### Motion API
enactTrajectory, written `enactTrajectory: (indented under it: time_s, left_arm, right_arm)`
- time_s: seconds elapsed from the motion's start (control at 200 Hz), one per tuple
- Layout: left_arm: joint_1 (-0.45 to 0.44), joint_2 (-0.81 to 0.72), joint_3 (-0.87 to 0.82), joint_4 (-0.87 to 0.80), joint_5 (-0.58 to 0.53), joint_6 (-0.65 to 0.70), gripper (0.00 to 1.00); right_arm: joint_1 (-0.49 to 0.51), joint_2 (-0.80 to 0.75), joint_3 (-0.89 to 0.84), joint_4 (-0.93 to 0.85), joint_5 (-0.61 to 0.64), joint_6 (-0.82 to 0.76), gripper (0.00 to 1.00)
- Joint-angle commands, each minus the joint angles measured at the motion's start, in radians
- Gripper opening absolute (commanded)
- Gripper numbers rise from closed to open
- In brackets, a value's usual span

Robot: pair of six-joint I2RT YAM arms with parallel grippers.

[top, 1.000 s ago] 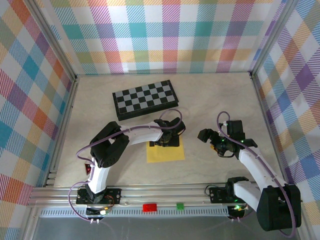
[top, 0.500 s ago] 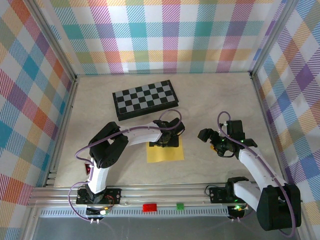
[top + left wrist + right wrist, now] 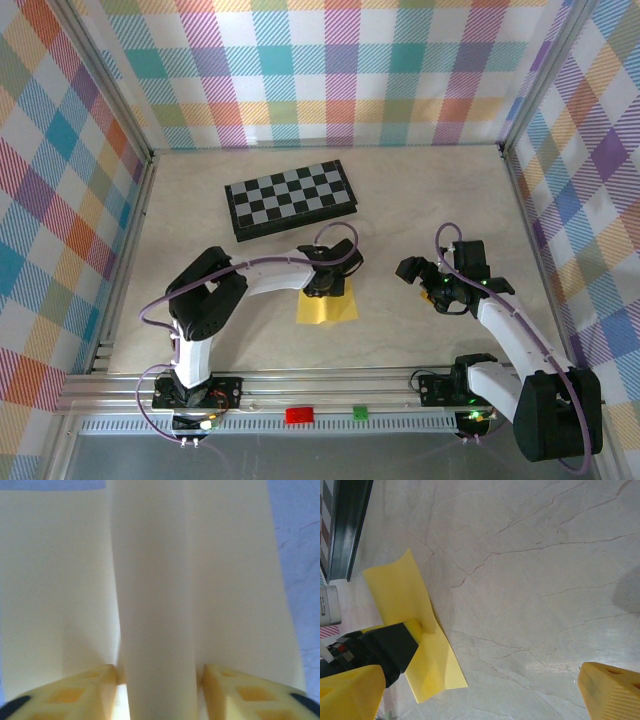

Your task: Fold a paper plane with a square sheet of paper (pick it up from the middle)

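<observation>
The square sheet of paper (image 3: 328,308) lies on the table (image 3: 440,200) on the near side of the chessboard (image 3: 290,198), close to it but not touching. The left gripper (image 3: 322,284) sits on the middle of the sheet. Its two fingers (image 3: 95,687) pinch a raised ridge of the paper that runs up between them, and the sheet buckles on either side. The right gripper (image 3: 410,270) hangs off to the right of the chessboard's near right corner, apart from the sheet, jaws spread wide with nothing between them.
</observation>
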Motion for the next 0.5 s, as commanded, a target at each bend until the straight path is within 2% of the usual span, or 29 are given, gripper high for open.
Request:
enactTrajectory:
  time_s: [0.0,0.205,0.27,0.38,0.435,0.495]
  left_arm:
    - [-0.003,-0.047,-0.056,0.092,0.073,0.012,0.39]
    - [0.0,-0.144,-0.142,0.271,0.18,0.006,0.33]
    - [0.025,-0.169,-0.177,0.369,0.3,-0.033,0.32]
    - [0.077,-0.181,-0.259,0.638,0.525,-0.157,0.32]
    - [0.092,-0.182,-0.292,0.752,0.592,-0.207,0.3]
    - [0.1,-0.185,-0.302,0.805,0.635,-0.237,0.3]
  right_arm:
    - [0.0,-0.021,0.001,-0.024,0.006,0.022,0.99]
    - [0.0,-0.044,0.001,-0.041,0.016,0.033,0.99]
    - [0.0,-0.054,-0.001,-0.044,0.024,0.042,0.99]
    - [0.0,-0.068,-0.01,-0.037,0.038,0.068,0.99]
    - [0.0,-0.076,-0.012,-0.038,0.039,0.077,0.99]
    - [0.0,-0.084,-0.012,-0.039,0.041,0.084,0.99]
